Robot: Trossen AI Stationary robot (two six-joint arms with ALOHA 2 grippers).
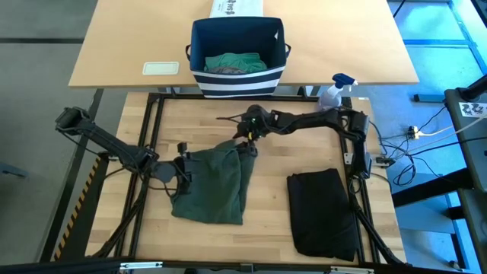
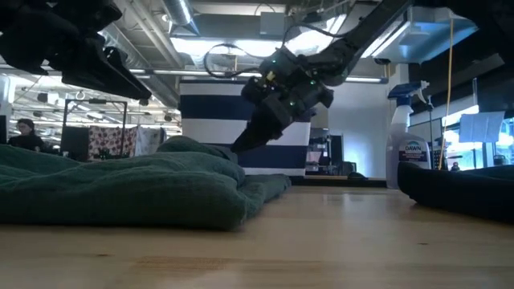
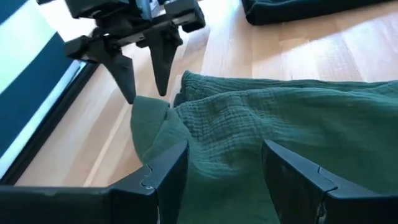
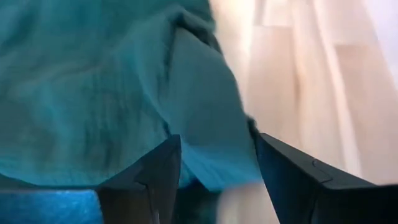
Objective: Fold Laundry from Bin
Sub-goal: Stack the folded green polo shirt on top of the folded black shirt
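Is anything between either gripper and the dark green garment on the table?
Nothing visible. The right gripper stands open at the dark green garment's far corner, and the left gripper stands open over its left edge. The folded black garment lies apart.

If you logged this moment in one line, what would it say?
stage: folding | dark green cloth garment: on wooden table | left gripper, right gripper: jaws open at its edges
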